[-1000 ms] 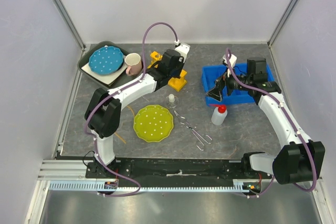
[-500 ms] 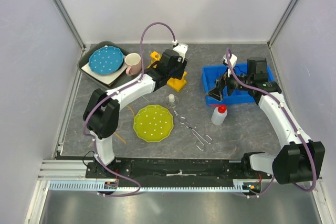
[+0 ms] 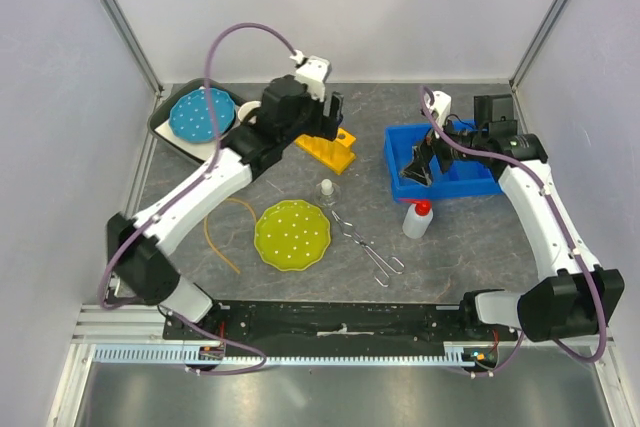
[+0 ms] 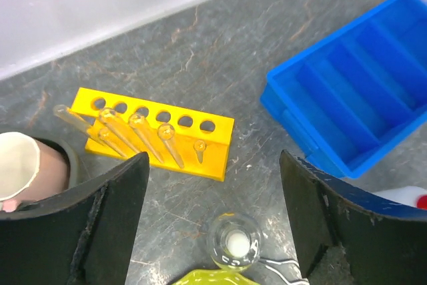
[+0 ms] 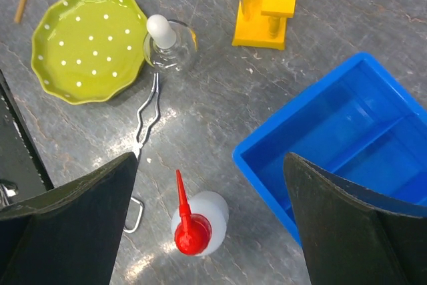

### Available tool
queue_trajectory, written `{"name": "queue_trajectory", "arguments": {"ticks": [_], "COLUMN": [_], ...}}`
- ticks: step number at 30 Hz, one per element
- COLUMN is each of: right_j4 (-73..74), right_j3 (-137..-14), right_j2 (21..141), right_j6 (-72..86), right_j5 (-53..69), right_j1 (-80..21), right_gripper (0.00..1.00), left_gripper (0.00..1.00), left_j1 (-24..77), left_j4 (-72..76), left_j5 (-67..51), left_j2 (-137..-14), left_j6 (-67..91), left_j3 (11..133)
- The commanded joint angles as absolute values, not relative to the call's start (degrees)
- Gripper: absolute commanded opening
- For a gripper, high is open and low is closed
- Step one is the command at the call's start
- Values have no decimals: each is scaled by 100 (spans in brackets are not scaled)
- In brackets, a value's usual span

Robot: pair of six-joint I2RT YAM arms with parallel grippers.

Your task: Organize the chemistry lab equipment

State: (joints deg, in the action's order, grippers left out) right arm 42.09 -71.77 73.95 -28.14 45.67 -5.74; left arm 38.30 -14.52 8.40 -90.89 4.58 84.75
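Observation:
The yellow test-tube rack [image 4: 160, 133] lies on the table with several thin clear tubes [image 4: 144, 134] leaning in its holes. My left gripper [image 3: 331, 117] [image 4: 213, 195] hovers open above and just left of the rack [image 3: 331, 150], holding nothing. Below it stands the small white-capped flask [image 4: 233, 243] [image 3: 326, 188]. The red-capped squeeze bottle [image 5: 199, 222] [image 3: 418, 218] stands under my open, empty right gripper [image 5: 210, 171] [image 3: 418, 165]. The metal tongs [image 3: 366, 243] [image 5: 147, 117] lie in front of the flask.
A blue divided bin [image 3: 470, 172] [image 5: 353, 145] sits at the right. A yellow-green dotted plate [image 3: 291, 234] lies front centre. A tray [image 3: 165, 132] at the back left holds a blue plate [image 3: 198, 114]; a pink mug [image 4: 17, 165] stands beside it. A thin yellow strip [image 3: 222, 232] lies left.
My left gripper has opened and drawn up and back to the left, still hiding part of the rack from above. My right gripper has barely shifted.

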Motion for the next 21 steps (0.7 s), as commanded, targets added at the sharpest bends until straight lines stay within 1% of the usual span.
{"name": "queue_trajectory", "arguments": {"ticks": [1,6,8,11,14,17,21], "right_j4": [4755,4825,4982,5080,5150,5316,5405], "right_j3": [-7541,-7234,-7146,-7102,-7119,-7067,-6681], "right_j2": [7226,6935,6891,6882,6882,6856,6628], "right_j6": [-3348,-3480,-3594,-3586,-3603,-3717,-4156], "right_j5": [4149,4394,4377,4210,3877,3491,3147], "right_j1": [-668,-799,-879,-923,-940,-940,-923], "right_gripper": [98,98,98,98,98,98,98], "left_gripper": [87,95,98,100,100,99,99], "left_j1": [3630,3016,2840,2742,2733,2733,2733], "left_j4": [-1512,-1687,-1827,-1933,-1916,-1837,-1872], "left_j5": [510,-209,-237,-220,-246,-229,-194], "left_j2": [-7835,-6497,-5875,-5154,-4713,-4544,-4509], "left_j6": [729,862,765,730,782,852,730], "left_j3": [7921,6506,5954,5268,4696,4273,4227]}}
